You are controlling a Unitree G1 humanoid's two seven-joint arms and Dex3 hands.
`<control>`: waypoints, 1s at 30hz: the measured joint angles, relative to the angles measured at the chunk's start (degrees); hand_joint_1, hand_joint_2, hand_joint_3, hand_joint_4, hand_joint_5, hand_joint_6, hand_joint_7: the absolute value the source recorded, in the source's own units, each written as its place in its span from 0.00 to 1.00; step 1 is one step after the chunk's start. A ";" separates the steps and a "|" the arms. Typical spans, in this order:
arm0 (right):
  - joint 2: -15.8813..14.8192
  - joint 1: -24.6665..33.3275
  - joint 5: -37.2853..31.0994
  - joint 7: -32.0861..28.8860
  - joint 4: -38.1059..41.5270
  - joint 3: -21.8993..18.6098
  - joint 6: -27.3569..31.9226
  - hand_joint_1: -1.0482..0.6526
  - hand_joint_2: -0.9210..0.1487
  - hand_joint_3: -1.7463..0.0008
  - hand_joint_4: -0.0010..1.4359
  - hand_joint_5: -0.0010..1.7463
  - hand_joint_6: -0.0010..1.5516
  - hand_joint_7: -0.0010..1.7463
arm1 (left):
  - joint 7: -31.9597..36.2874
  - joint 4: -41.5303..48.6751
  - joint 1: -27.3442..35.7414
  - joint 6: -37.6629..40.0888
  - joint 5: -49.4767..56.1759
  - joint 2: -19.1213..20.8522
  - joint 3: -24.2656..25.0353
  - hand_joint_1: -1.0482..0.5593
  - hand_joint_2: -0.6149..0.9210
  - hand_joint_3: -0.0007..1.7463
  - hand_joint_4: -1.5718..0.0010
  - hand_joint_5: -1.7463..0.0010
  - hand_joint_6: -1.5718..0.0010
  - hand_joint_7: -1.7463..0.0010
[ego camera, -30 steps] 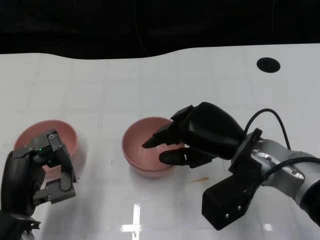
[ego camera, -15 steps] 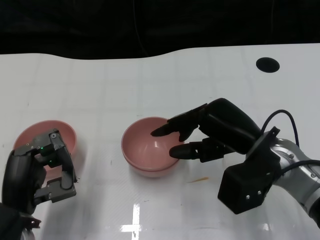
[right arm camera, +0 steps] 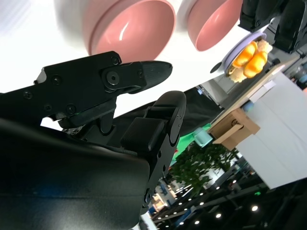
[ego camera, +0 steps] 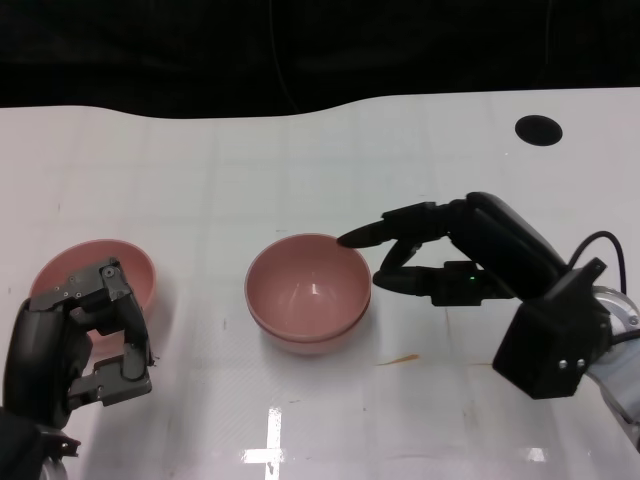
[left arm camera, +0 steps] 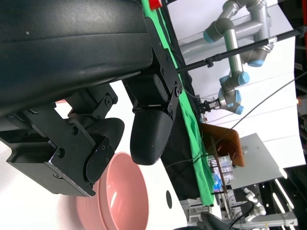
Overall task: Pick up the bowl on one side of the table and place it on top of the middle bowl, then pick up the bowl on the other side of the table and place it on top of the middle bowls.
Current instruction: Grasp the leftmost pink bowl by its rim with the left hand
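Left hand (ego camera: 85,345): at the near left of the white table (ego camera: 200,180), fingers curled inward with nothing in them, set just in front of and partly over the left bowl.

Left bowl (ego camera: 70,270): pink, upright on the table at the far left, its near rim hidden behind the left hand. In the left wrist view it (left arm camera: 122,196) is almost wholly hidden behind that hand; contact cannot be told.

Middle bowl (ego camera: 308,292): pink, upright near the table's centre, a second rim visible just below its upper edge, so it appears to be two bowls nested. Well apart from the left bowl.

Right hand (ego camera: 425,260): just to the right of the middle bowl, fingers spread and holding nothing; one fingertip (ego camera: 352,238) lies at the bowl's far right rim.

Dark round hole (ego camera: 538,128): in the table top, far right.
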 measured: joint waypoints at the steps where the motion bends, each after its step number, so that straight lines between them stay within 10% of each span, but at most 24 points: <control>1: -0.16 0.45 0.74 0.69 -0.48 -0.57 0.02 0.43 0.02 0.87 0.65 0.23 0.59 0.00 | 0.10 0.08 -0.01 -0.07 0.08 0.00 0.00 0.91 0.72 0.91 0.31 0.00 0.43 0.00; 21: -2.65 11.16 10.47 9.65 -7.36 -8.76 1.08 0.43 0.01 0.82 0.69 0.03 0.57 0.00 | -1.30 1.25 -0.16 -1.19 -1.63 0.19 -0.42 0.89 0.74 0.91 0.32 0.00 0.45 0.00; 26: -2.19 12.40 13.05 10.08 -7.14 -10.57 0.31 0.50 0.16 0.62 0.71 0.00 0.58 0.00 | -1.62 1.27 -0.19 -1.35 -1.97 0.34 -0.45 0.90 0.72 0.92 0.32 0.00 0.44 0.00; 30: -0.06 12.74 14.43 9.18 -4.33 -12.42 -2.24 0.56 0.16 0.59 0.89 0.08 0.70 0.03 | -1.60 1.26 -0.23 -1.43 -0.76 0.45 -0.51 0.91 0.71 0.93 0.32 0.00 0.44 0.00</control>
